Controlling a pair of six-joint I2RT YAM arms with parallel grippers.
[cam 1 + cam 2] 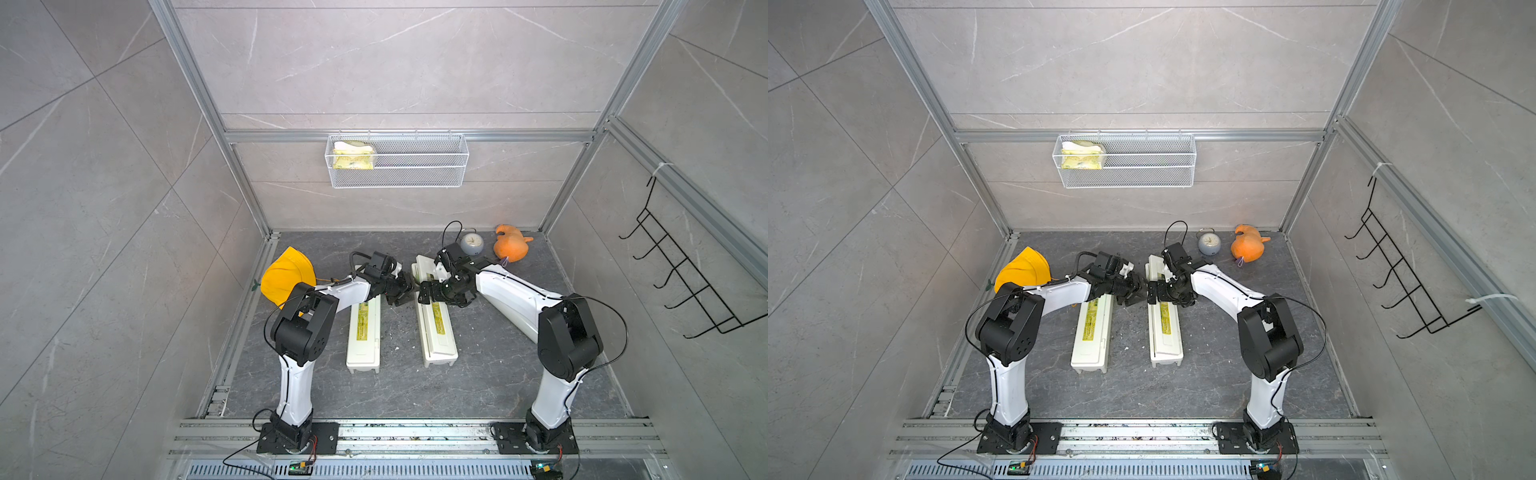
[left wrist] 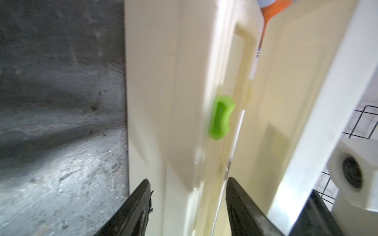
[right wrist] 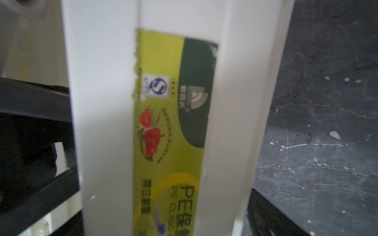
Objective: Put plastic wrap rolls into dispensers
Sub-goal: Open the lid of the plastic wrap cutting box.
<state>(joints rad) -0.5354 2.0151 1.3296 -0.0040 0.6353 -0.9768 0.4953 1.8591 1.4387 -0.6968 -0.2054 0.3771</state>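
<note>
Two cream-white dispensers lie side by side on the dark floor, yellow labels up: the left one (image 1: pixel 363 332) with its lid down and the right one (image 1: pixel 436 328) with its lid partly open. My left gripper (image 1: pixel 401 294) hovers between them at the right dispenser's edge. In the left wrist view its fingers (image 2: pixel 143 196) stand apart around a cream lid edge (image 2: pixel 190 143) near a green slider (image 2: pixel 221 117). My right gripper (image 1: pixel 424 292) sits over the right dispenser (image 3: pixel 106 122), jaws spread wide across it, one finger (image 3: pixel 266 214) beside its wall. A plastic wrap roll lies at the right, partly under my right arm.
A yellow cap (image 1: pixel 286 274) lies at the left wall. A small clock (image 1: pixel 471 243) and an orange plush toy (image 1: pixel 511 245) sit at the back right. A wire basket (image 1: pixel 415 174) hangs on the back wall, and a black hook rack (image 1: pixel 685 270) on the right wall.
</note>
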